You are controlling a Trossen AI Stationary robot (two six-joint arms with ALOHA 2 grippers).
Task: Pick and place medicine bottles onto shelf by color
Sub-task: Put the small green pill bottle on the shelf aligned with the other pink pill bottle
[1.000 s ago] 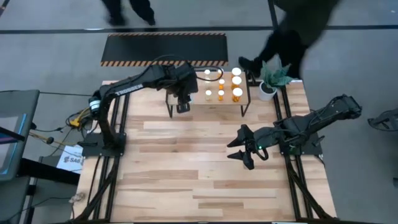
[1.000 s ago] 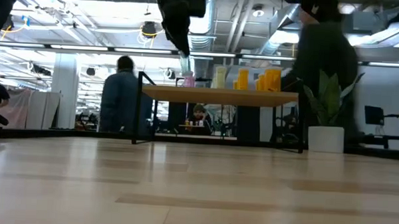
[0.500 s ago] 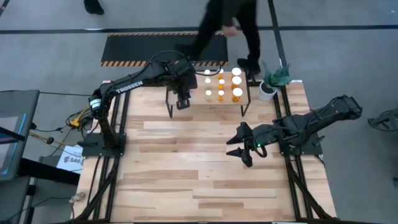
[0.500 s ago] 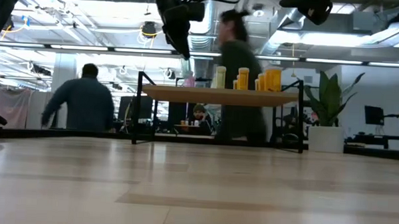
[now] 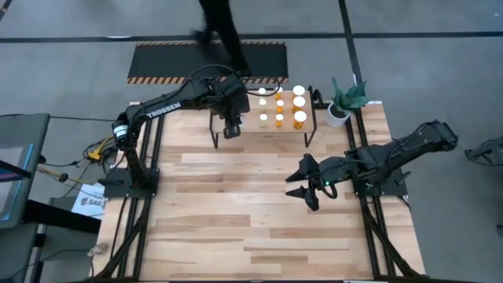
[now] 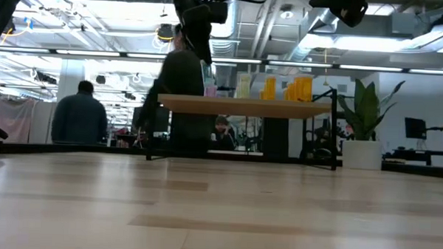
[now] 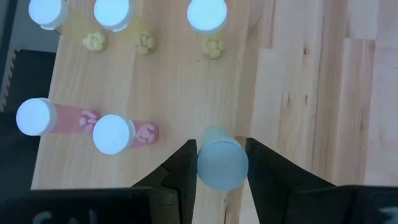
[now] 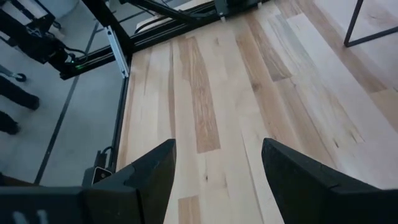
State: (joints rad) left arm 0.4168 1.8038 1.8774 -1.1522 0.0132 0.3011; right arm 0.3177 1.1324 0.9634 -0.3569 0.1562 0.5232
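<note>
A: Start at the left. Where is the left gripper [image 7: 221, 163]?

B: Over the left end of the shelf [image 5: 250, 124], at the far side of the table [image 5: 259, 196]. Its fingers [image 7: 184, 163] are clamped on the white cap of one small medicine bottle [image 7: 222, 163], which hangs upright above the wood top, near two pink bottles [image 7: 118, 132].

A: And the rest of the medicine bottles [image 5: 280, 108]?

B: Standing in rows toward the shelf's right end, white caps up. In the low view the orange ones [image 6: 297, 88] crowd the right end.

A: How would that bottle handle?

B: Light and rigid, I'd judge, with a smooth plastic cap that could slip or twist. Holding across the cap or just under it looks sensible, and setting it down straight, since a narrow bottle topples easily and its neighbours stand close.

A: Further right?

B: The right gripper [image 5: 302, 185] waits above the table's right middle, jaws spread, holding nothing. A potted plant [image 5: 343, 97] stands at the far right corner.
</note>
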